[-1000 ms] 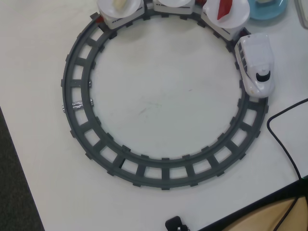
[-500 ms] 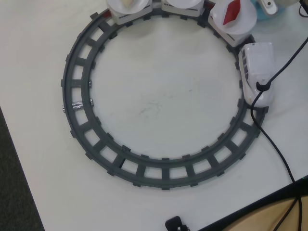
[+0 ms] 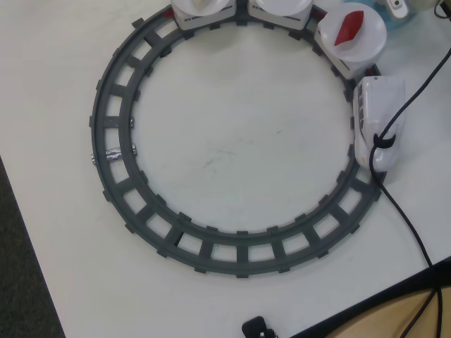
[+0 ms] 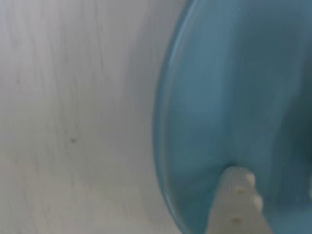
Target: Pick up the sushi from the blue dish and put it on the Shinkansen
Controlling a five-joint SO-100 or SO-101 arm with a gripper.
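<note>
Blue dish (image 3: 416, 17) shows only as a sliver at the top right corner of the overhead view, just beyond the Shinkansen (image 3: 379, 123) on the grey ring track (image 3: 113, 151); no pale sushi can be made out there.

Wrist view: one pale pincer finger (image 4: 236, 204) hangs low over the dish, blurred. Sushi unseen; whether the pincer is open I cannot tell.

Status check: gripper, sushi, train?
Gripper finger over blue dish, jaw state unclear. Sushi not visible. Shinkansen on track, black cable draped across it.
</note>
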